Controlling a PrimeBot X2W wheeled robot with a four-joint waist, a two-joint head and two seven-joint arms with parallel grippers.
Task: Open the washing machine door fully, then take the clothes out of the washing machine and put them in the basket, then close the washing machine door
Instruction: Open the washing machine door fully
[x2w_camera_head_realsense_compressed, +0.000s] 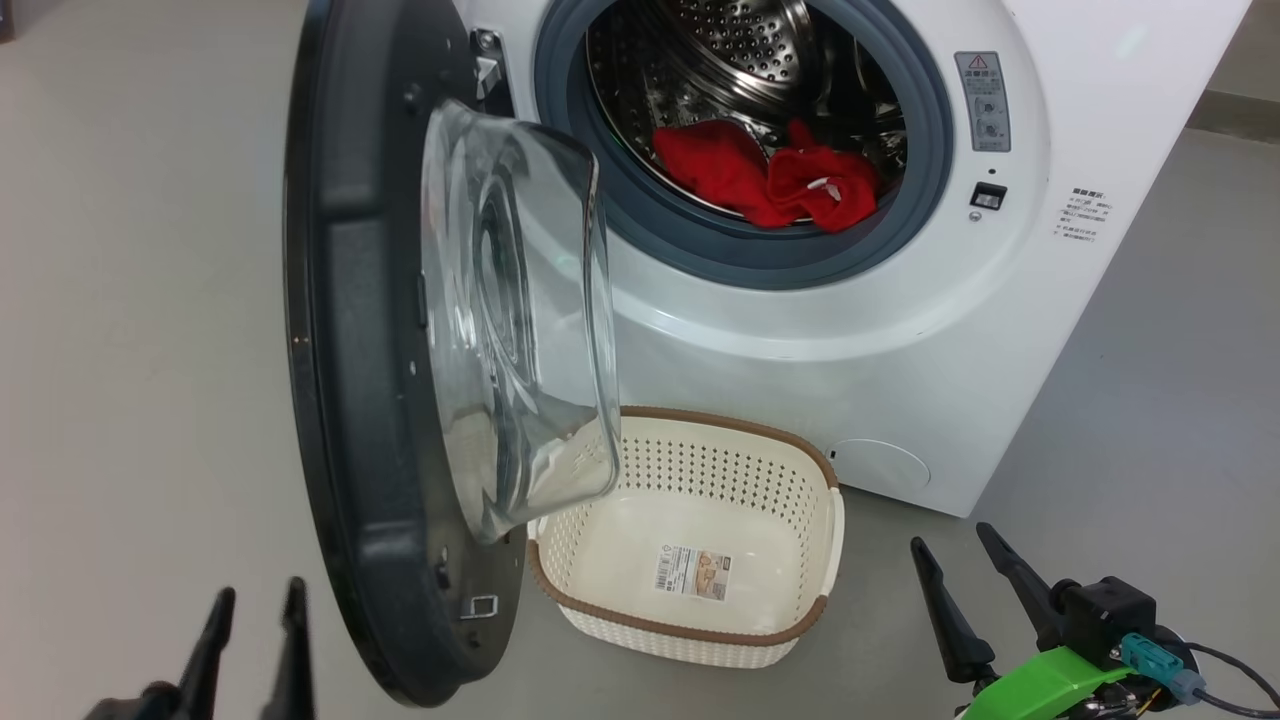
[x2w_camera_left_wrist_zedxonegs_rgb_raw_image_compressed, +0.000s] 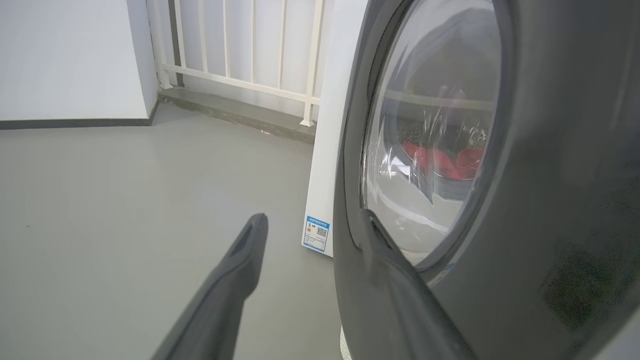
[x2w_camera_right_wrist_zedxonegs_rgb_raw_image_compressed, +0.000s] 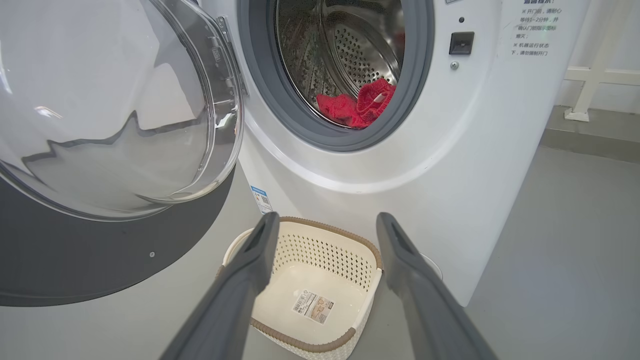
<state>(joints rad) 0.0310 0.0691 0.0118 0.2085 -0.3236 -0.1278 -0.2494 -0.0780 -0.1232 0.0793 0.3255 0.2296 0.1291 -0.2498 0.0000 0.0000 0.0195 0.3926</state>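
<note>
The washing machine (x2w_camera_head_realsense_compressed: 800, 330) stands with its door (x2w_camera_head_realsense_compressed: 350, 350) swung out, edge-on to me, the glass bowl (x2w_camera_head_realsense_compressed: 520, 320) bulging to the right. Red clothes (x2w_camera_head_realsense_compressed: 770, 180) lie at the drum's bottom, with the same clothes (x2w_camera_right_wrist_zedxonegs_rgb_raw_image_compressed: 355, 102) in the right wrist view. The basket (x2w_camera_head_realsense_compressed: 680, 632) sits on the floor below the opening and holds just a paper label. My left gripper (x2w_camera_head_realsense_compressed: 255, 605) is open, low beside the door's outer face. One finger (x2w_camera_left_wrist_zedxonegs_rgb_raw_image_compressed: 380, 250) overlaps the door's rim (x2w_camera_left_wrist_zedxonegs_rgb_raw_image_compressed: 550, 150); I cannot tell whether it touches. My right gripper (x2w_camera_right_wrist_zedxonegs_rgb_raw_image_compressed: 327, 218) is open to the right of the basket (x2w_camera_right_wrist_zedxonegs_rgb_raw_image_compressed: 300, 342).
Grey floor spreads left of the door. In the left wrist view, a white railing (x2w_camera_left_wrist_zedxonegs_rgb_raw_image_compressed: 250, 45) on a raised step and a white wall (x2w_camera_left_wrist_zedxonegs_rgb_raw_image_compressed: 65, 55) stand behind the machine's side. A low step (x2w_camera_right_wrist_zedxonegs_rgb_raw_image_compressed: 590, 135) runs to the right of the machine.
</note>
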